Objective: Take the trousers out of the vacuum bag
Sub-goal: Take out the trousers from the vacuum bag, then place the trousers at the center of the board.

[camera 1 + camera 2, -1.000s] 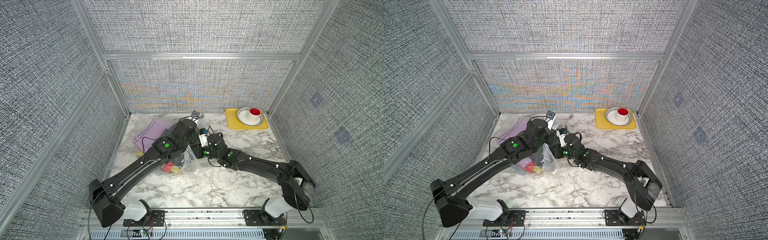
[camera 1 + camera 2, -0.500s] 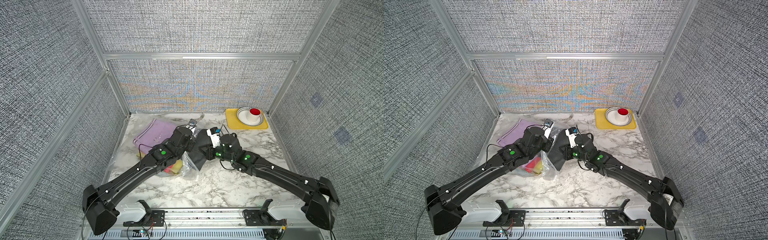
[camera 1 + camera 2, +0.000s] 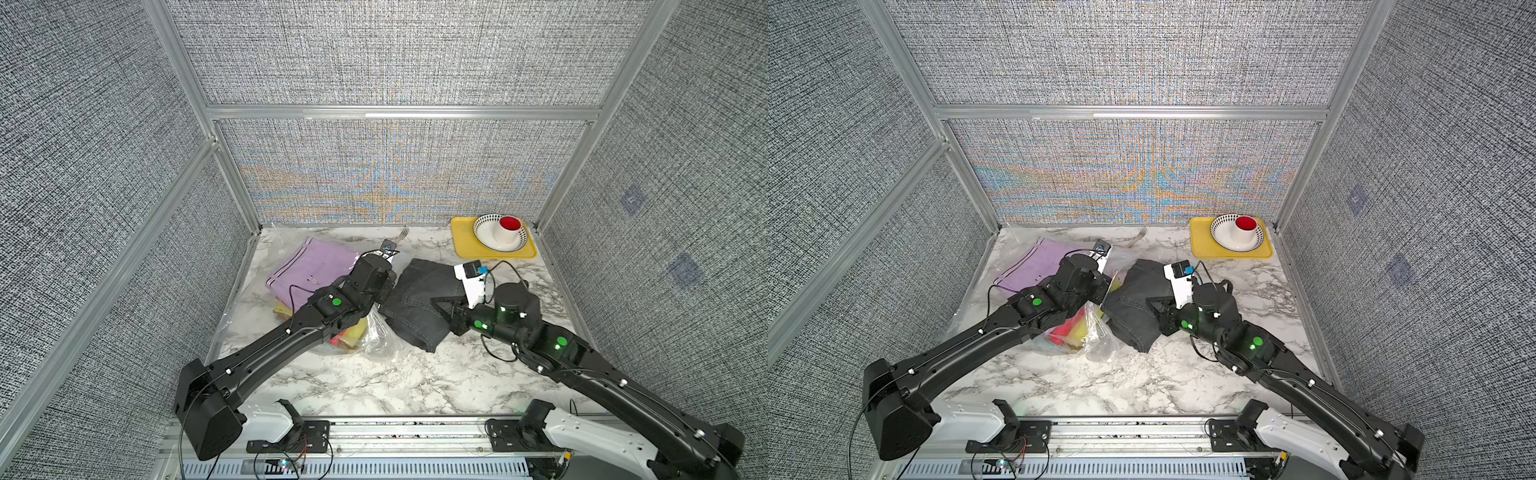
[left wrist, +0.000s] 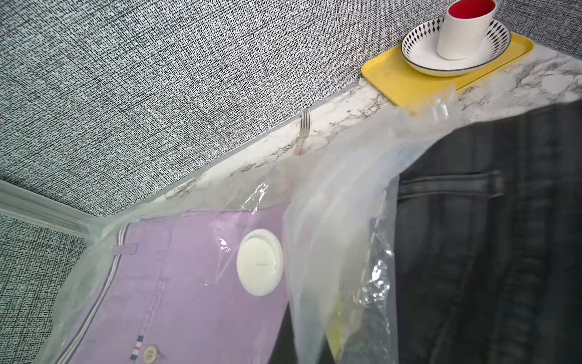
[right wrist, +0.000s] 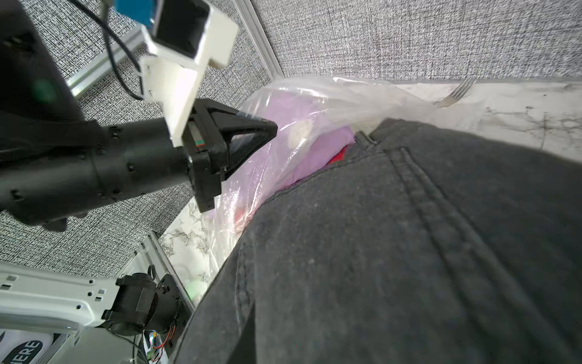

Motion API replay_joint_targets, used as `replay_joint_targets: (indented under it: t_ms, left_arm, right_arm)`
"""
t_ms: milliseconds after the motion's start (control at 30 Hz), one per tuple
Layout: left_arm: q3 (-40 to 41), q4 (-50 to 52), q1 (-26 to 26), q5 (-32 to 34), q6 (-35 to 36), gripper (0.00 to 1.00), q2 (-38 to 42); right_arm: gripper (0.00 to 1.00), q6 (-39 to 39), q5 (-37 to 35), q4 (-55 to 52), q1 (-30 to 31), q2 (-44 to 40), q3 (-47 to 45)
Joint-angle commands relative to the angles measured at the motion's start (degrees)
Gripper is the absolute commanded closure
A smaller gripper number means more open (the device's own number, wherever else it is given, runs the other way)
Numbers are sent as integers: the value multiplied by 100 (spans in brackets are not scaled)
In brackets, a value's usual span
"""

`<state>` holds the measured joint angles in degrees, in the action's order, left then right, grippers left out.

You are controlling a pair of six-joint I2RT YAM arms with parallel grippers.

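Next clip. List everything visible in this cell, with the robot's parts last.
dark grey trousers: 1, dark grey, held up beside the bag
lilac trousers: 1, lilac, inside the bag, far left
red trousers: 1, red, in the bag, only a patch shows
yellow trousers: 1, yellow, in the bag beside the red
vacuum bag: 1, clear, left half of table
valve: 1, white, on the bag over the lilac
fork: 1, silver, by back wall
tray: 1, yellow, far right corner
bowl: 1, white, black diamonds, on tray
cup: 1, white, red inside, in bowl
table: 1, white marble
left gripper: 1, black, jaws shut on bag film
right gripper: 1, black, jaws shut on dark grey trousers
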<state>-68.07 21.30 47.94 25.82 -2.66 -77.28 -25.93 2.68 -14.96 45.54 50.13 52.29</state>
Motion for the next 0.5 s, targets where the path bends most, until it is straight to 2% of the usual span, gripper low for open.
replay_joint_targets:
  t_ms: [0,467]
  left_arm:
    - [-54,-225,-16,282,-84,100,-117]
    - [124,-513,-328,414,-296,100,-274]
  right_arm:
    - [100,72,-472,8,-43,-245,146]
    - [100,-79,-1254,-567,-175,-732,455]
